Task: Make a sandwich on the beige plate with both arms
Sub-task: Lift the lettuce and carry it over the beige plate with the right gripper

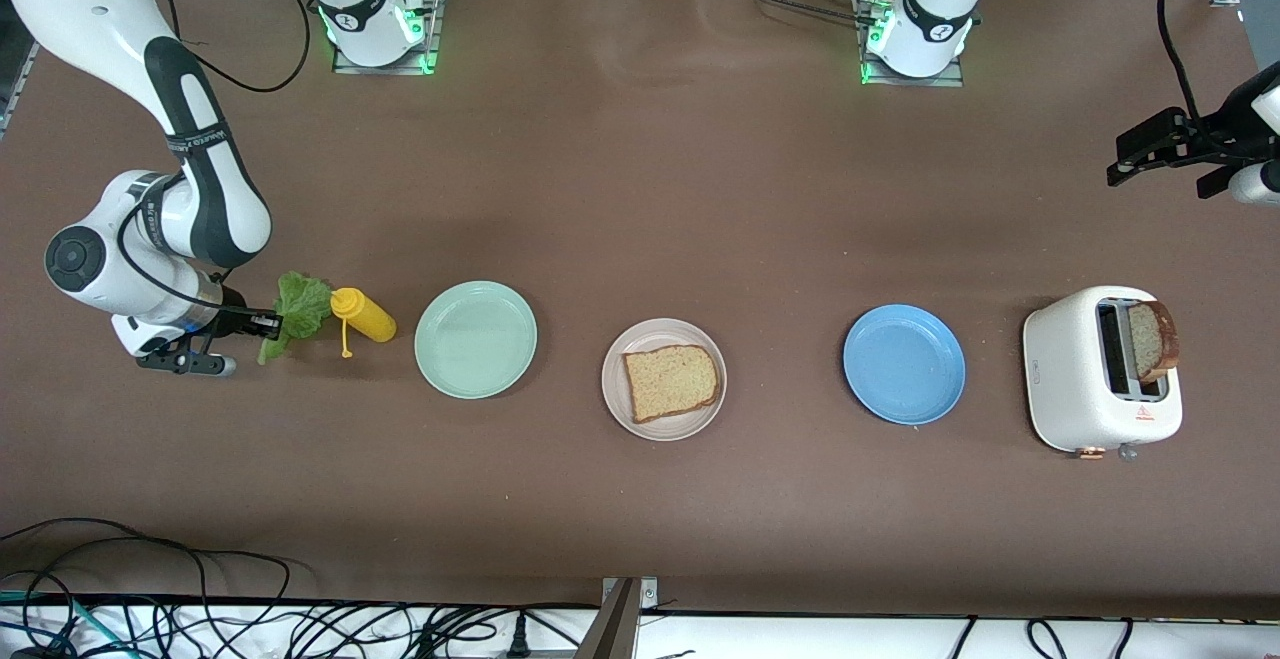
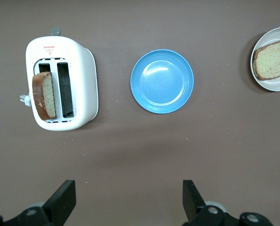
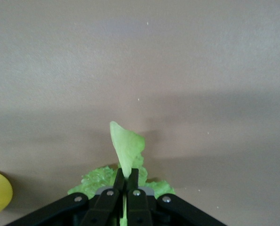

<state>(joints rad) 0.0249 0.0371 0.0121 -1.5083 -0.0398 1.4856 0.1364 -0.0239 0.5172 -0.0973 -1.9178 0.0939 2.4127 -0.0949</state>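
Low at the right arm's end of the bench (image 1: 640,189), the right gripper (image 1: 268,323) has its jaws closed on a ruffled lettuce leaf (image 1: 298,309); the right wrist view shows the leaf (image 3: 126,149) pinched between the two black fingers (image 3: 118,181), its pale tip standing up past them. Whether the leaf touches the bench cannot be told. Just beside the lettuce lies a yellow bottle (image 1: 366,316) on its side, cap toward the leaf.

Along the row toward the left arm's end sit a mint plate (image 1: 476,339), then the beige plate (image 1: 664,379) (mid-bench), which carries one slice (image 1: 671,381) of speckled brown-crusted bread lying flat. Next comes a blue plate (image 1: 904,364), bare, and near it a white toaster (image 1: 1080,369) with a second slice (image 1: 1154,340) standing upright in one slot, its top well clear of the slot.

Over the bench at its own end, the left gripper (image 1: 1165,144) waits in the air, jaws wide open and holding nothing; its wrist view looks down past both spread fingers (image 2: 64,200) on the toaster (image 2: 85,84), the blue plate (image 2: 162,81) and the edge of the beige plate (image 2: 277,86).
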